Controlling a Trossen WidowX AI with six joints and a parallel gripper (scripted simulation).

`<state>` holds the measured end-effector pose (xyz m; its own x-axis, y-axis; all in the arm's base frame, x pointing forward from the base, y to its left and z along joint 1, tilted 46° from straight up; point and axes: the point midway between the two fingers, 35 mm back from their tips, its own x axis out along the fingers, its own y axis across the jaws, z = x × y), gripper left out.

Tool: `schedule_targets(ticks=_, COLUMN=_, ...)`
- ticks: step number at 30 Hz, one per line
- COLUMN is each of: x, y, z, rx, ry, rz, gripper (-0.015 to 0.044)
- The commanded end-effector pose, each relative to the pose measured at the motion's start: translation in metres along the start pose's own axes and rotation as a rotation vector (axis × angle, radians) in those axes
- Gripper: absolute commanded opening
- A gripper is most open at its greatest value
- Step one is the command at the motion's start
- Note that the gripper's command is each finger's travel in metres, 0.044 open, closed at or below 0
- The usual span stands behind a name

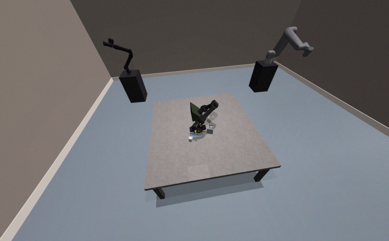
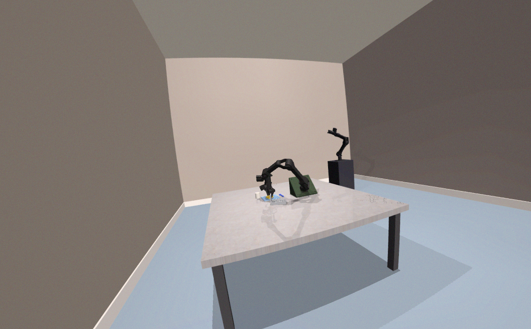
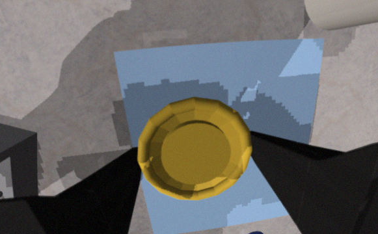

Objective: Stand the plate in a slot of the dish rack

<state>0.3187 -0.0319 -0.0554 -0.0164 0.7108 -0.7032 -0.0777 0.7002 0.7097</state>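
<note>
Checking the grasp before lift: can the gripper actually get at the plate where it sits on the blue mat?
Likely yes. The gripper is already closed on the yellow plate, one finger touching each side of the rim. Nothing lies between them; the cup and dish rack stand apart.

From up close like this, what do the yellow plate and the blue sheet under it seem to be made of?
The plate looks like matte plastic or glazed ceramic: uniform mustard colour, faceted rim, no glare. The gripper has it pinched at the rim. The blue mat looks thin, flat and dull, perhaps cloth or rubber.
</note>
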Motion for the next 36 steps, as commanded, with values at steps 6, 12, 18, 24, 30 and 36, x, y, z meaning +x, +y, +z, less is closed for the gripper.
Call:
schedule_targets(ticks=6, x=-0.034, y=-0.003, z=0.005, rx=0.004, ry=-0.001, rz=-0.005, gripper=0.0050)
schedule_targets(ticks=12, x=-0.064, y=-0.004, z=0.005, rx=0.004, ry=-0.001, rz=-0.006, gripper=0.0000)
schedule_targets(ticks=18, x=-0.093, y=-0.003, z=0.004, rx=0.004, ry=0.000, rz=-0.006, gripper=0.0000)
schedule_targets(ticks=24, x=-0.111, y=-0.003, z=0.003, rx=0.004, ry=0.000, rz=-0.004, gripper=0.0000)
schedule_targets(ticks=30, x=-0.115, y=0.011, z=0.000, rx=0.126, ry=0.000, rz=-0.003, gripper=0.0000)
schedule_targets(ticks=36, x=-0.119, y=0.036, z=-0.008, rx=0.335, ry=-0.001, rz=-0.001, gripper=0.0000)
